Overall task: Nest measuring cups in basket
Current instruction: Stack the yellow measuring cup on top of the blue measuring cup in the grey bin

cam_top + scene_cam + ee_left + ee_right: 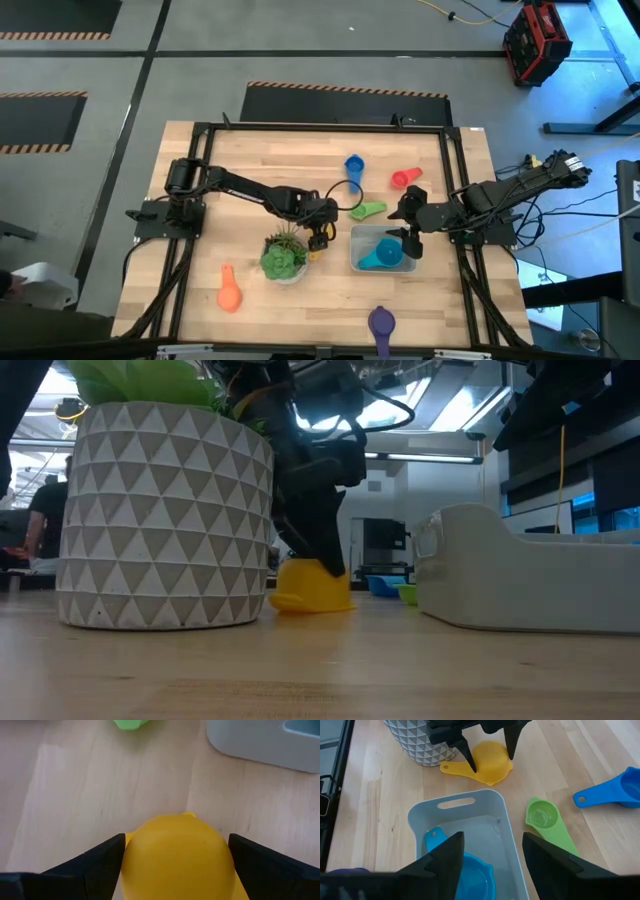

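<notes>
A yellow measuring cup (177, 855) lies mouth-down on the table beside the plant pot (165, 515). My left gripper (320, 236) stands over it with a finger on each side of its bowl. To the right is the greyish basket (455, 802), with a teal-blue cup (470, 875) lying in it. My right gripper (490, 865) hovers open above the basket with nothing between its fingers. Green (368, 210), blue (354, 166), red (404, 178), orange (229, 290) and purple (381, 325) cups lie loose on the table. My left gripper has the yellow cup's upturned bowl between its two fingers, which lie against opposite sides of the dome (131, 862). The fingers (466, 757) slant down from above. The cup rests rim-down on the table, its handle (451, 768) sticking out flat to one side.
The patterned plant pot (283, 258) stands right next to my left gripper, on the near-left side. The basket's near wall (520, 585) is a short way to the right of the yellow cup. Free wood lies between pot, basket and the table's near edge.
</notes>
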Robot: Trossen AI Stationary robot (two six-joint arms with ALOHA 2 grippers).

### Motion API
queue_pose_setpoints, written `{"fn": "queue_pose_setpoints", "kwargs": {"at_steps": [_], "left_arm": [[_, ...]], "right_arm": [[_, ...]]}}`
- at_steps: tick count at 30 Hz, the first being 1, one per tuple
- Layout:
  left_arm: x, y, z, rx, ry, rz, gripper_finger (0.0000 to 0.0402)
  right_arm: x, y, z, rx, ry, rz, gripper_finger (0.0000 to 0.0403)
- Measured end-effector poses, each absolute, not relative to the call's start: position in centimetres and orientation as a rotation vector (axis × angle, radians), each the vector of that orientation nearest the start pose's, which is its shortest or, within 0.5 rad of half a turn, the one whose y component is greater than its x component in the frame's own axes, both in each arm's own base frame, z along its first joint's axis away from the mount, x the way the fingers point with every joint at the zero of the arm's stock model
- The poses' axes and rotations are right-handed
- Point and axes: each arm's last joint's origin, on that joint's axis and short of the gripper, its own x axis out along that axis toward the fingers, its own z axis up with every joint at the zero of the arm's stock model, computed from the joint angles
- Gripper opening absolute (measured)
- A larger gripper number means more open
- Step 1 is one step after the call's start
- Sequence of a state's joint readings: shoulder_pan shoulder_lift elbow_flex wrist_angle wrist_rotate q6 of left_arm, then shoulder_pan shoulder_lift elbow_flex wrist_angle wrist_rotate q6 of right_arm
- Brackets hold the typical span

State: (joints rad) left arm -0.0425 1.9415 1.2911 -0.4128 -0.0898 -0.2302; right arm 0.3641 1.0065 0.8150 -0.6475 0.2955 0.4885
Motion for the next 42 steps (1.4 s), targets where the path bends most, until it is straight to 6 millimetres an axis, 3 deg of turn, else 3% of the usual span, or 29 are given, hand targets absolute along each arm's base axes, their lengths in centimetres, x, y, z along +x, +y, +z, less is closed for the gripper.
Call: {"fn": "queue_pose_setpoints", "kwargs": {"at_steps": [13, 34, 42], "left_arm": [[40.7, -1.4, 19.2, -0.125, 0.996, 0.145, 0.0329], [40.6, -1.4, 19.1, -0.119, 1.016, 0.153, 0.0317], [40.6, -1.4, 19.2, -0.118, 1.016, 0.155, 0.0279]], "right_arm": [[18.5, 6.1, 26.8, 0.190, 0.785, -0.129, 0.0207], [18.5, 6.1, 26.8, 0.190, 0.785, -0.129, 0.0207], [18.5, 6.1, 26.8, 0.190, 0.785, -0.129, 0.0207]]}}
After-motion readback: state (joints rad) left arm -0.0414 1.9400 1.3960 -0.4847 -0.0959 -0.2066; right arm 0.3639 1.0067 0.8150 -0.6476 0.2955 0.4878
